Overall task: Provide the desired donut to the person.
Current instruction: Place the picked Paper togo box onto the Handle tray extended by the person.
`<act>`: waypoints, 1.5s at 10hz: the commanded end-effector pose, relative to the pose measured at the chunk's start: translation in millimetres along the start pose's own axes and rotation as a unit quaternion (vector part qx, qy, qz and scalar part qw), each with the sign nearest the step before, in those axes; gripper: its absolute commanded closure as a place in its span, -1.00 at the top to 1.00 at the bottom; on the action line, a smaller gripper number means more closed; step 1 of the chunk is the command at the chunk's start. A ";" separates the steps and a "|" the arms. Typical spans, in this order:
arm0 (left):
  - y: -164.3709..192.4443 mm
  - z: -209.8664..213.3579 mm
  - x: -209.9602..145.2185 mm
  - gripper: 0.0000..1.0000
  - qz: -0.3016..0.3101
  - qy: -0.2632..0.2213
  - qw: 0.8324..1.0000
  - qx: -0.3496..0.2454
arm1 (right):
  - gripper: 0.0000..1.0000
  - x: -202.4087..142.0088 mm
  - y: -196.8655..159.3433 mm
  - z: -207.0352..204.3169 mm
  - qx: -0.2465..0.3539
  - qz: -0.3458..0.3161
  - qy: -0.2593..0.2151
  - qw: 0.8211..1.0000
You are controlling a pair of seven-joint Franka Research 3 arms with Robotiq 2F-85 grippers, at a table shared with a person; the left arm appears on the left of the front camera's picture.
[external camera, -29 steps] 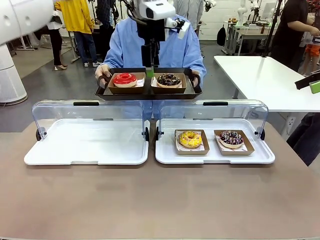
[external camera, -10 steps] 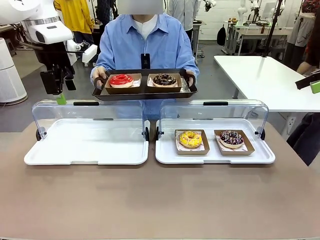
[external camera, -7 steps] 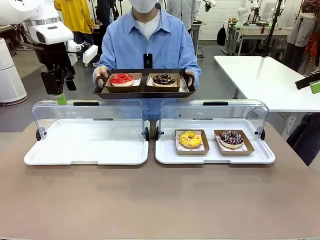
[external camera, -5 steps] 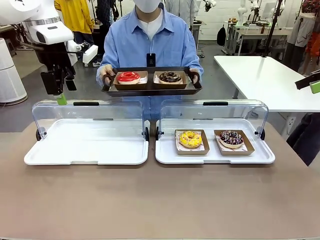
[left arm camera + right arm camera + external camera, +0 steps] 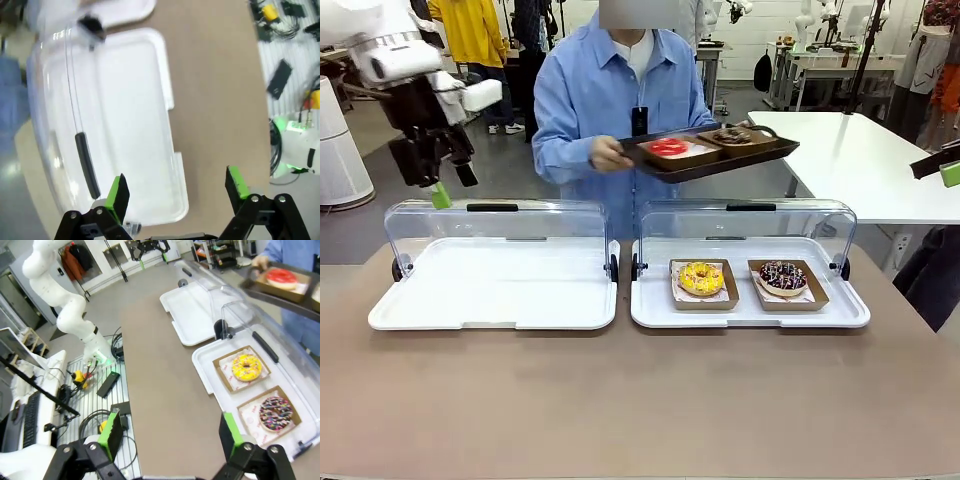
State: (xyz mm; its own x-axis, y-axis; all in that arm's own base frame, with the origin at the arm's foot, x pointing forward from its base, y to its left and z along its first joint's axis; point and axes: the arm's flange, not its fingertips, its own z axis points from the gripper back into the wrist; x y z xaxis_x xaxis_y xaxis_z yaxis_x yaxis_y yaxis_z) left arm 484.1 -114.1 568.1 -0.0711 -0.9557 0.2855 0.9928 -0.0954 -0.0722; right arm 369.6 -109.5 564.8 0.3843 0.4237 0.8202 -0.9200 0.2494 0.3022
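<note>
The person point(image 5: 620, 95) in a light-blue shirt stands beyond the table, turned to picture right. They hold a dark tray point(image 5: 715, 160) carrying a red-glazed donut point(image 5: 669, 147) and a chocolate donut point(image 5: 730, 135). A yellow donut point(image 5: 701, 277) and a dark sprinkled donut point(image 5: 783, 275) lie in brown paper trays in the right white case point(image 5: 750, 315). My left gripper point(image 5: 440, 185) hangs open and empty above the left case's back edge. In its wrist view the left gripper point(image 5: 177, 190) looks down on that case. My right gripper point(image 5: 170, 432) is open, high above the table's right side.
The left white case point(image 5: 495, 300) has its clear lid point(image 5: 495, 225) raised, as does the right case. A white side table point(image 5: 860, 150) stands at the right, near the person's tray. Bystanders and other benches are farther back. The brown tabletop point(image 5: 640, 400) lies bare in front.
The person has turned to picture right and swung the tray from chest height toward the side table. My left gripper left the tray earlier and now is moving slowly at the upper left.
</note>
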 end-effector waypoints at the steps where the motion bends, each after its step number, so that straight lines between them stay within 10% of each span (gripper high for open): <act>1: 10.5 19.8 -47.1 1.00 -0.057 -0.109 0.989 -0.082 | 1.00 0.7 0.4 -1.7 0.005 0.007 -0.007 1.000; 5: 7.4 25.1 -180.8 1.00 -0.107 -0.360 0.920 -0.112 | 1.00 0.7 0.4 -1.7 0.005 0.007 -0.007 1.000; 8: -17.9 11.1 -250.3 1.00 -0.070 -0.466 0.882 -0.020 | 1.00 0.7 0.4 -1.7 0.005 0.007 -0.007 1.000; 15: -76.5 8.6 -262.5 1.00 -0.032 -0.451 0.887 0.091 | 1.00 0.7 0.4 -1.7 0.005 0.007 -0.007 1.000</act>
State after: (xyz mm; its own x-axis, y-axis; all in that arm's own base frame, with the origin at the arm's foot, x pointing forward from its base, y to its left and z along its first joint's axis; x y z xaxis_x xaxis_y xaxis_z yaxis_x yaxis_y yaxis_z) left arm 433.6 150.7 513.8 -0.0867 -0.3199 0.9435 0.9956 -0.0625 0.0703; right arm 369.4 -109.8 564.7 0.3845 0.4231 0.8205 -0.9200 0.2488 0.3028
